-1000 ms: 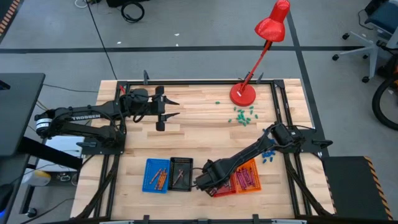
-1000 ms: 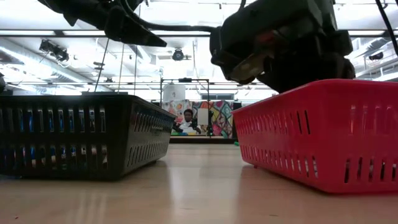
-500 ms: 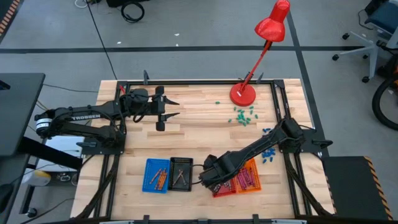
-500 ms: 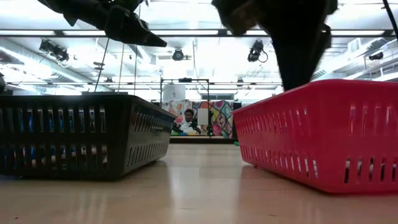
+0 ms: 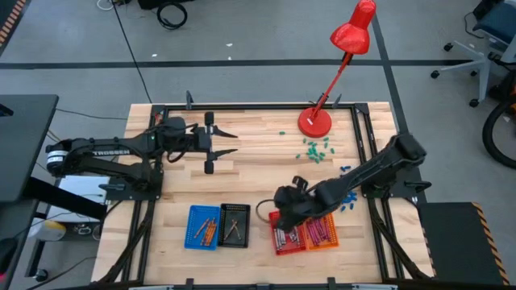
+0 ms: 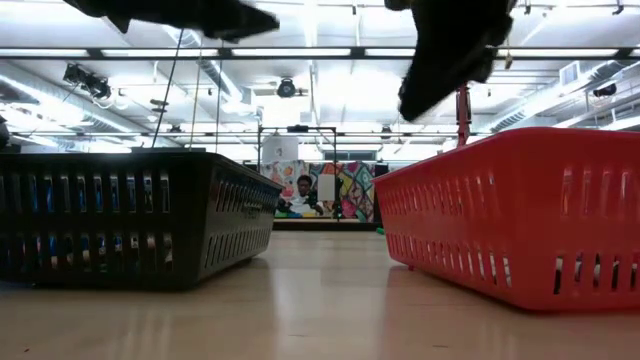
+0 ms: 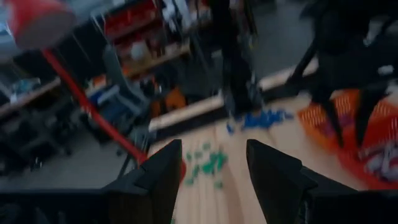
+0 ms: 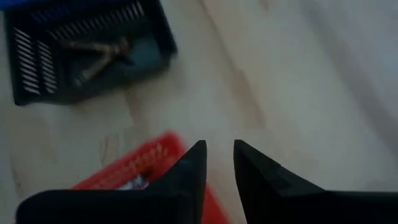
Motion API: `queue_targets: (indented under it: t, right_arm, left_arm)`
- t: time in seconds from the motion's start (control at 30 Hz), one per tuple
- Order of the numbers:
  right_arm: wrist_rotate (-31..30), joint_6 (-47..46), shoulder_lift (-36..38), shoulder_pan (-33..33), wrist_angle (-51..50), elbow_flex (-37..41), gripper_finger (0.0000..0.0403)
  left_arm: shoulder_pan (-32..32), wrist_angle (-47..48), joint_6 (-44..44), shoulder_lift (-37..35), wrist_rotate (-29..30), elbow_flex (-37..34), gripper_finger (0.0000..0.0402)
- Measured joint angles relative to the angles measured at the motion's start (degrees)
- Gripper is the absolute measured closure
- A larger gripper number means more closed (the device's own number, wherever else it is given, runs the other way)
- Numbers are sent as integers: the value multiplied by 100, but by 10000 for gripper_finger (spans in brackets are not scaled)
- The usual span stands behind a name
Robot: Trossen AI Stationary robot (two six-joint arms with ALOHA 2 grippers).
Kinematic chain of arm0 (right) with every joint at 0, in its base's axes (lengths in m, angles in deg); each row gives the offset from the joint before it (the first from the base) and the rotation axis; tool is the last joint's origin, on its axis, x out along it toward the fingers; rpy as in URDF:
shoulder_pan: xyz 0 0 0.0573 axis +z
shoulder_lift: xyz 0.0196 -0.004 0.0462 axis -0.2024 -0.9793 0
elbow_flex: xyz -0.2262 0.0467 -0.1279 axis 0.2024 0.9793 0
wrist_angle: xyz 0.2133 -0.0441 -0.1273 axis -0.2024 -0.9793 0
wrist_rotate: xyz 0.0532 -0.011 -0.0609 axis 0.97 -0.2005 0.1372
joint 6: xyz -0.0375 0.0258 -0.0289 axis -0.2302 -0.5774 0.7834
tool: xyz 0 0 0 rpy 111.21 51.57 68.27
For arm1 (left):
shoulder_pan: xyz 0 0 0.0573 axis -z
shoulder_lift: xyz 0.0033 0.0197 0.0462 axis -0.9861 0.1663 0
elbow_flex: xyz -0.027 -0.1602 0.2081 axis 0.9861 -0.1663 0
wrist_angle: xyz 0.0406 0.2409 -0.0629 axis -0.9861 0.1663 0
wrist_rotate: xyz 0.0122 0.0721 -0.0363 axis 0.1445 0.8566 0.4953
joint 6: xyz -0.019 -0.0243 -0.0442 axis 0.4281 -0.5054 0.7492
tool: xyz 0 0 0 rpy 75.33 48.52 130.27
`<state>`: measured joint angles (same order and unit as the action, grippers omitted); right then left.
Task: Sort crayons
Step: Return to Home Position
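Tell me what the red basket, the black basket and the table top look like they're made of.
Red basket: probably moulded plastic, slightly glossy; uniform colour, slotted walls, thick rim.
Black basket: likely the same plastic; similar slots.
Table top: pale wood, smooth with a soft sheen; plank seams and grain show.

Right claw now above red basket
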<state>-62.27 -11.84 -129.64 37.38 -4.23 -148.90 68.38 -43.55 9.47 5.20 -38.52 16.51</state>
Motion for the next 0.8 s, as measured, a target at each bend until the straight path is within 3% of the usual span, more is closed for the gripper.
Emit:
queue_targets:
  t: [0.17,0.4,0.7,0.8]
  right_arm:
    - [-375,1493,903,-269,1548,1253,323]
    - [-225,3406,2170,-1045,3446,2864,330]
    - [43,4652,4056,-2217,5793,4883,341]
    - [45,4853,4600,-2540,6017,5182,346]
  left_arm:
    - [167,-711,240,0,-3,0,209]
    - [165,-1063,1033,-49,94,-8,209]
    - [-364,-1172,1327,-1038,2,-744,209]
    - [-584,-1092,1556,-1431,-16,-1044,209]
